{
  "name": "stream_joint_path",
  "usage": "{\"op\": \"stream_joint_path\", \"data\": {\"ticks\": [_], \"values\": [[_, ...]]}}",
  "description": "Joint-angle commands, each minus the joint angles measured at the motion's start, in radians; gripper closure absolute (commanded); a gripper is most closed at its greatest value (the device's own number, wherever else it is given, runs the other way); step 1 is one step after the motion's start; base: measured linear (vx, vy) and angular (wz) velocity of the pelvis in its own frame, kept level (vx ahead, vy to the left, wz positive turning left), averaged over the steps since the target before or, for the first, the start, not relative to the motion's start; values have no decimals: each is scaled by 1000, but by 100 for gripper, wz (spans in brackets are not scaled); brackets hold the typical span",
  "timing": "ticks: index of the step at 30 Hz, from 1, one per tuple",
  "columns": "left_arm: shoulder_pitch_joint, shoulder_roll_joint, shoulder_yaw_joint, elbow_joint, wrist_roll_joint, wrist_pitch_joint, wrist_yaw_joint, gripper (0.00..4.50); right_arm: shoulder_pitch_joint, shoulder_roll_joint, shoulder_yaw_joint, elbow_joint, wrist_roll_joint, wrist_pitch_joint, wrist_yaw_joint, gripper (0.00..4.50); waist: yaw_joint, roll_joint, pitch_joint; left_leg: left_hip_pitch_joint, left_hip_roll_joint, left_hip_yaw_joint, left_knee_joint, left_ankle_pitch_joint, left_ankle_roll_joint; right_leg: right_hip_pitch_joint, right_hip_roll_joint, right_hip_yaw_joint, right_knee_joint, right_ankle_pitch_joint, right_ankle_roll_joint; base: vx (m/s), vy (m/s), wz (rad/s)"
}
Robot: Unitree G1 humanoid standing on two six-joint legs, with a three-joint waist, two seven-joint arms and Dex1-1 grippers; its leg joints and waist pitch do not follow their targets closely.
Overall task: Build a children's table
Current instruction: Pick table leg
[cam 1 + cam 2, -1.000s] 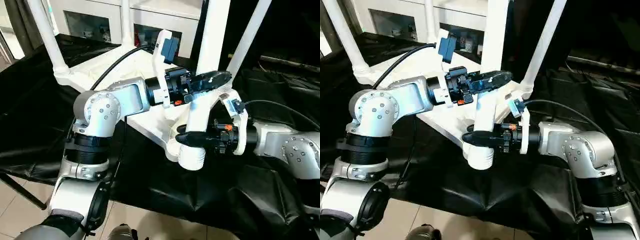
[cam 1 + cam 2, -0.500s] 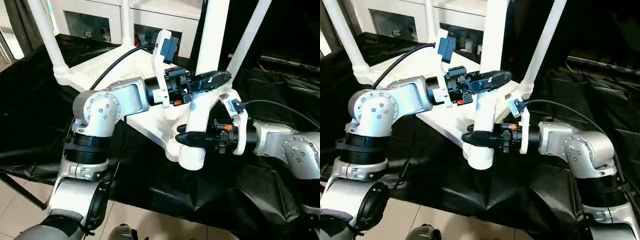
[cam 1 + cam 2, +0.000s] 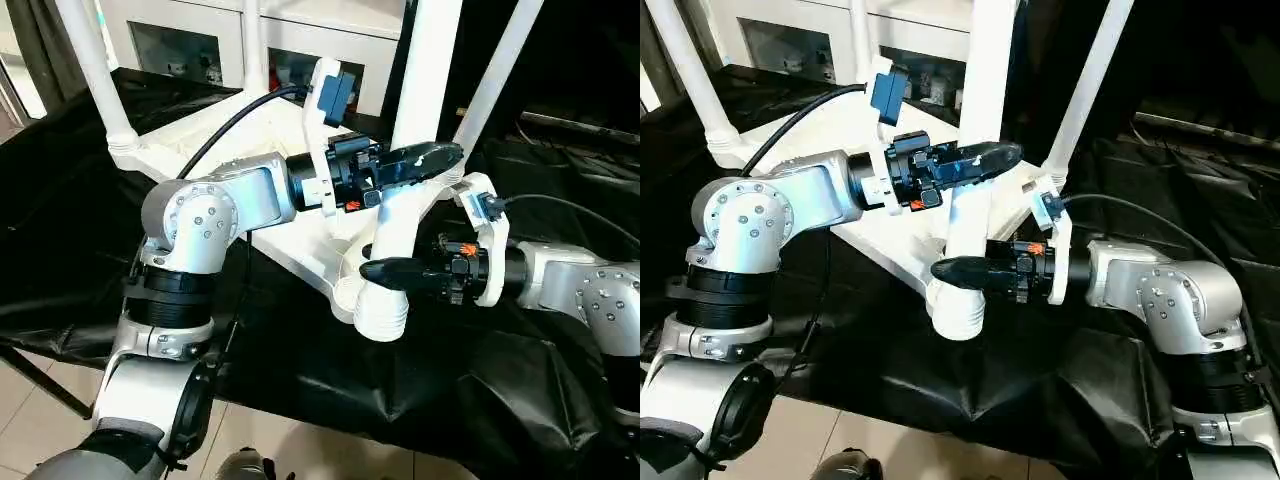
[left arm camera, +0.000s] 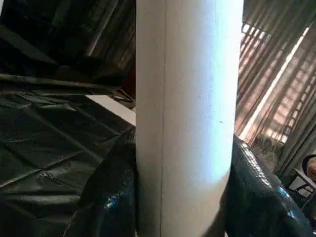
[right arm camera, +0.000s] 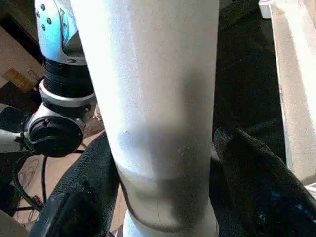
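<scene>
Left eye view first: the children's table [image 3: 255, 150] is seen lying upside down on a bench draped in black plastic sheeting [image 3: 470, 380], its legs sticking up. The near corner socket [image 3: 378, 312] hangs just over the bench's front edge, and the near leg [image 3: 418, 95] is held beside it, standing pretty much upright.

Both claws are parked at that one leg. The left gripper [image 3: 420, 158] is reached in from the left, higher up the leg, and the shaft is clamped between its two black fingers; in the left wrist view the leg [image 4: 185, 118] is seen pressed tight between the dark pads [image 4: 106, 197], so that's a real grip. The right gripper [image 3: 385, 270] is set lower, just above the socket, coming in from the right. In the right wrist view its fingers [image 5: 261, 187] are seen on either side of the leg, but a sliver of gap is visible between pad and plastic, so it's best called released, jaws slack around the leg rather than biting it.

Three more legs [image 3: 95, 70] are seen standing at the other corners, well apart from both claws. A white glass-door cabinet [image 3: 190, 45] is seen behind the bench.
</scene>
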Motion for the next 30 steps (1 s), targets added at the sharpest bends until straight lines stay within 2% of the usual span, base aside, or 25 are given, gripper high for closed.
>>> {"op": "stream_joint_path", "data": {"ticks": [1, 13, 14, 30], "values": [[-17, -4, -8, -12, -7, 2, -9, 267, 1, -18, -11, -6, -3, 10, 10, 142, 3, -7, -89, 35, 94, -51, -77, -127, -46, 45, -121, 61, -78, -252, -171, 0, 0, 0], [-21, -10, -5, -7, -6, -1, -11, 267, 2, -9, -2, -2, 2, 11, 8, 142, 4, -6, -90, 34, 94, -51, -76, -126, -46, 46, -121, 62, -78, -247, -173, 0, 0, 0], [-21, -10, -4, -6, -7, -1, -11, 267, 2, -7, -2, -2, 2, 11, 7, 142, 4, -4, -89, 33, 93, -51, -76, -124, -44, 46, -122, 62, -77, -243, -176, 0, 0, 0], [-23, -15, -1, -4, -8, -1, -10, 267, 9, 5, 9, -11, 5, 17, 6, 142, 4, -4, -90, 34, 94, -52, -76, -128, -47, 46, -121, 61, -77, -243, -178, 0, 0, 0]]}}
